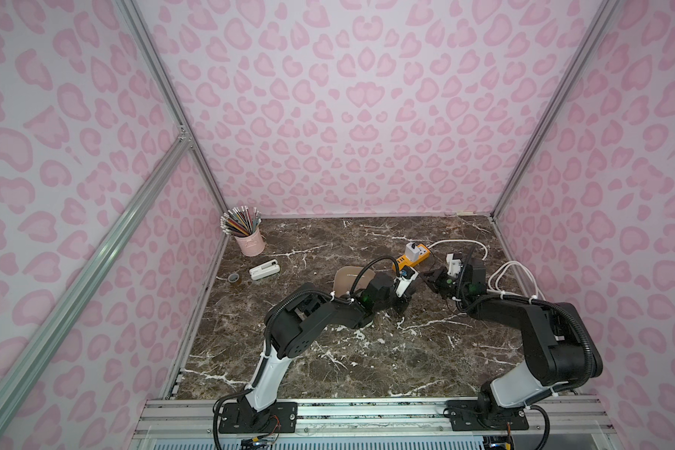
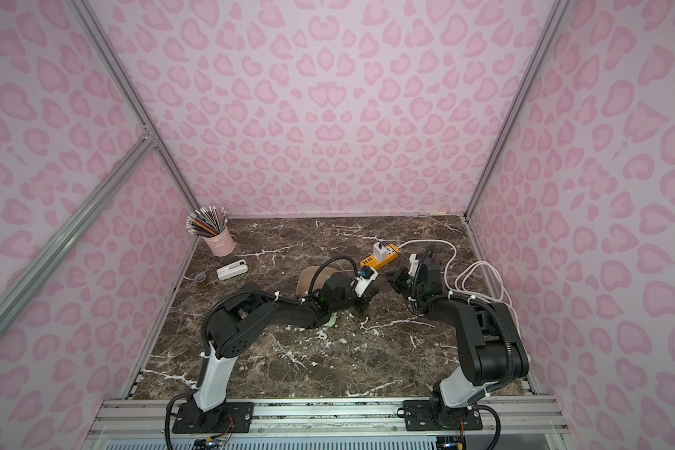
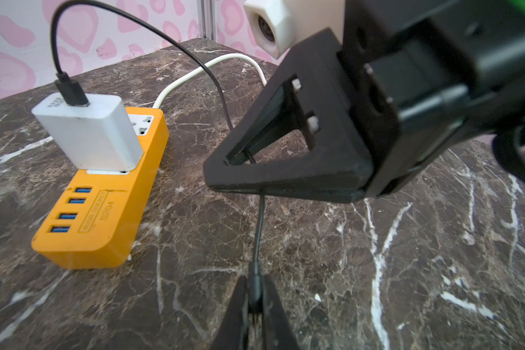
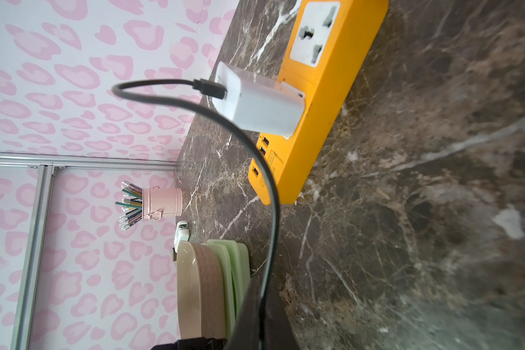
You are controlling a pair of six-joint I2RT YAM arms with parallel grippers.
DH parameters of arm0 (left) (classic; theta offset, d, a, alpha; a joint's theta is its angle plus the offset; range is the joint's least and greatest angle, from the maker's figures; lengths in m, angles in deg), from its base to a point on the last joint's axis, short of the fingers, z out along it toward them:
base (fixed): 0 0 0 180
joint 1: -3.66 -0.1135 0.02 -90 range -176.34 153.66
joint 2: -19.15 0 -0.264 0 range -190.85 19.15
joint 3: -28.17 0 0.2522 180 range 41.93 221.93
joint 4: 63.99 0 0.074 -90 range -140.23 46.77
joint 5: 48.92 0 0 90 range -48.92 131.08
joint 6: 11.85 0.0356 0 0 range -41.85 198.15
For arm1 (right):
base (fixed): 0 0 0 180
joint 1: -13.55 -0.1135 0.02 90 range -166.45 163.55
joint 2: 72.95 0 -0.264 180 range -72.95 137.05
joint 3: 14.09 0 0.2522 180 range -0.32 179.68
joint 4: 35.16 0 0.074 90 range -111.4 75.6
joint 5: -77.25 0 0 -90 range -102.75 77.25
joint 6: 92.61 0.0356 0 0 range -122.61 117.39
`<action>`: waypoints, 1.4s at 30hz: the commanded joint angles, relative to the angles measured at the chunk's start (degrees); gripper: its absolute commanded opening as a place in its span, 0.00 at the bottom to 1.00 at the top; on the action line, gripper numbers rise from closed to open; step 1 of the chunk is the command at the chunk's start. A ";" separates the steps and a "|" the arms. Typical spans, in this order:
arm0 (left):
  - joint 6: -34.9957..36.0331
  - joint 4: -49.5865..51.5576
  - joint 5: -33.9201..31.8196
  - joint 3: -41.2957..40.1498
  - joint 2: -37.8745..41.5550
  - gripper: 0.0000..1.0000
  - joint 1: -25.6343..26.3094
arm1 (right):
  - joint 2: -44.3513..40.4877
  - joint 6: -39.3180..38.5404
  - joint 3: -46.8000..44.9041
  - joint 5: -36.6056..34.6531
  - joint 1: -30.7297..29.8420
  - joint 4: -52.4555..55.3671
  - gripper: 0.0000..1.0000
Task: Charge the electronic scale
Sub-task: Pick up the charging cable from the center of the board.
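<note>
Seen from above, the left gripper point(image 3: 255, 291) sits at 3 o'clock from the centre of the marble table point(image 1: 328, 362), clenched on the free plug end of the black USB cable point(image 3: 259, 224). Just beyond, at 2 o'clock, the right gripper point(image 3: 222, 185) pinches the same cable further along. The electronic scale point(image 1: 347, 277) lies flat at 12 o'clock, partly hidden by the left arm point(image 1: 316, 311). The orange power strip point(image 3: 103, 218), with the white charger point(image 3: 94, 133) plugged in, lies at 1 o'clock. The pink pencil cup point(image 1: 251, 243) stands at 10 o'clock.
</note>
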 commanded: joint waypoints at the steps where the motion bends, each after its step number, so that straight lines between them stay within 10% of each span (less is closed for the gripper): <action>1: 0.93 -2.27 0.72 -0.05 1.12 0.10 -0.07 | 0.30 -1.29 0.90 1.16 0.08 -1.34 0.11; 12: 2.21 1.32 5.79 1.17 4.45 0.07 -1.68 | -3.47 -12.82 2.35 6.02 3.44 0.71 0.52; 24: 9.85 14.43 14.37 8.38 6.94 0.07 -8.44 | -9.56 -21.24 2.55 5.70 9.15 5.17 0.67; 31: 19.03 24.89 19.35 13.39 8.63 0.07 -11.54 | -17.35 -29.10 0.39 7.25 11.51 3.33 0.63; 42: 32.26 41.49 22.25 19.82 10.45 0.09 -15.00 | -13.56 -72.21 9.37 31.23 3.35 11.91 0.48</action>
